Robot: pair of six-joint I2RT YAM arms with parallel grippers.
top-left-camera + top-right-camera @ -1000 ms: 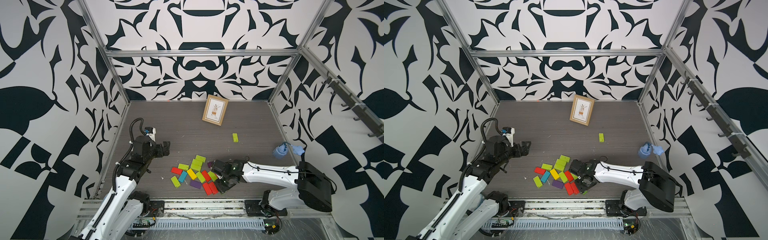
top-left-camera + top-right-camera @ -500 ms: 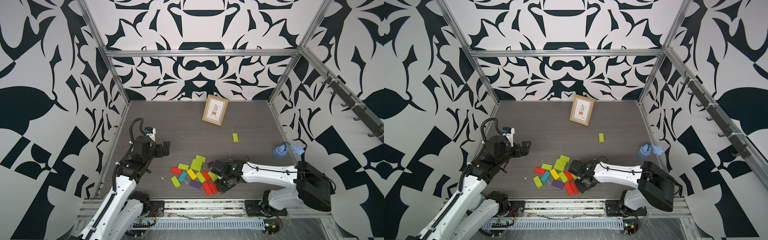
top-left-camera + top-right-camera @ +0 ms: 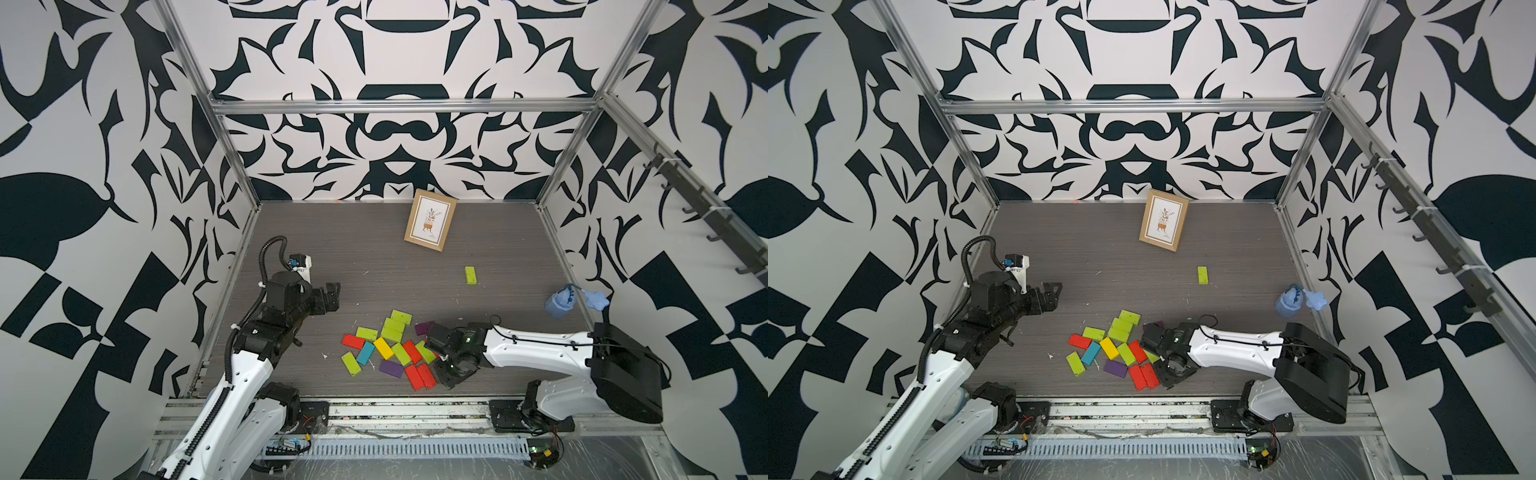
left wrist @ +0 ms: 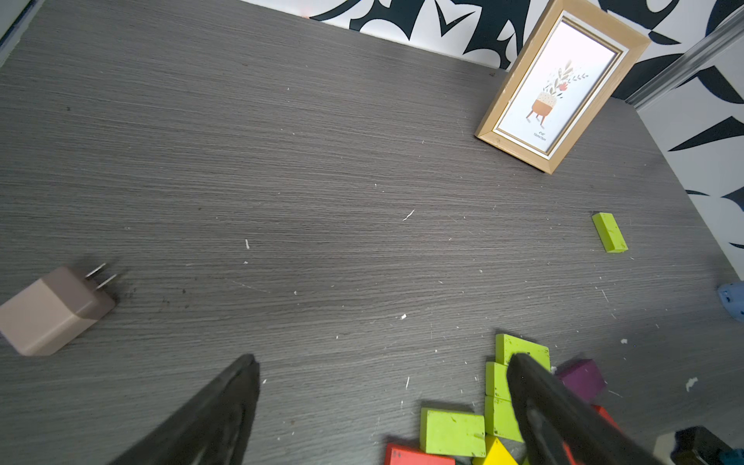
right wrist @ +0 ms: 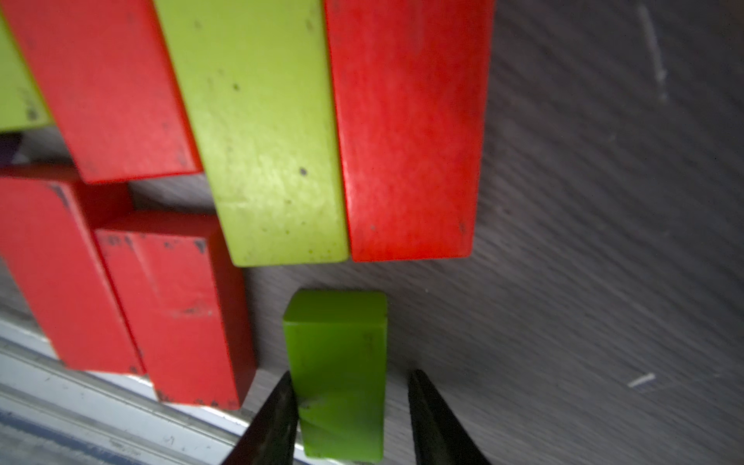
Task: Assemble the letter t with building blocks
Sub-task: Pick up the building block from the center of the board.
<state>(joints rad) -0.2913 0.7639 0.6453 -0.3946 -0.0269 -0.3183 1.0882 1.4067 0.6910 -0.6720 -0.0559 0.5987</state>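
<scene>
Several building blocks [image 3: 390, 349] in lime, red, yellow, blue and purple lie in a loose cluster near the table's front edge in both top views. One lime block [image 3: 470, 275] lies apart at the right. My right gripper [image 5: 349, 374] is low at the cluster's right end, beside two red blocks [image 3: 420, 376]. Its jaws are narrowed around a green block [image 5: 336, 354]. One finger touches the block and a strip of table shows at the other. My left gripper [image 3: 336, 297] hovers open and empty, left of the cluster.
A wooden picture frame [image 3: 430, 220] leans at the back. A blue object [image 3: 561, 303] sits by the right wall. A beige plug adapter [image 4: 56, 310] lies on the table in the left wrist view. The front rail [image 5: 80, 382] runs just in front of the red blocks.
</scene>
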